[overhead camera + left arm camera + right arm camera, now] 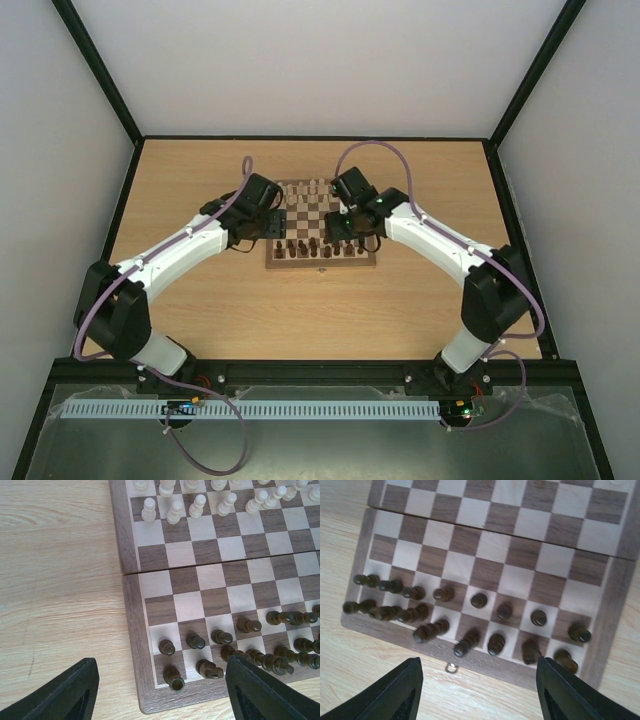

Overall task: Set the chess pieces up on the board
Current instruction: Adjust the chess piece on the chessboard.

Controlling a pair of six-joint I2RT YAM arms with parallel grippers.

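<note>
Both my arms reach forward, jaws apart.
My left arm (175,248) and right arm (445,243) bend inward toward each other, wrists tipped downward; my left gripper (161,680) and right gripper (479,680) both stand empty, fingers spread wide.

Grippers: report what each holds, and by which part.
Nothing held: the left gripper and right gripper both stand open over the board.
</note>
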